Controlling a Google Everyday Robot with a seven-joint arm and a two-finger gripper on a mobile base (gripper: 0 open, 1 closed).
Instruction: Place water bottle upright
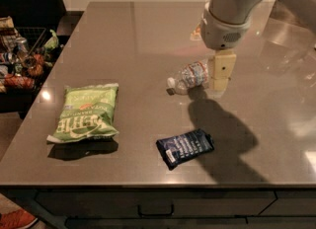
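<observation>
The bottle (190, 76) lies on its side on the surface (123, 40), cap pointing left. The pincer (219, 82) hangs at the bottle's right end and hides its base. I cannot tell whether it is wide or narrow. A green bag (85, 112) and a dark packet (185, 147) lie well apart from it.
</observation>
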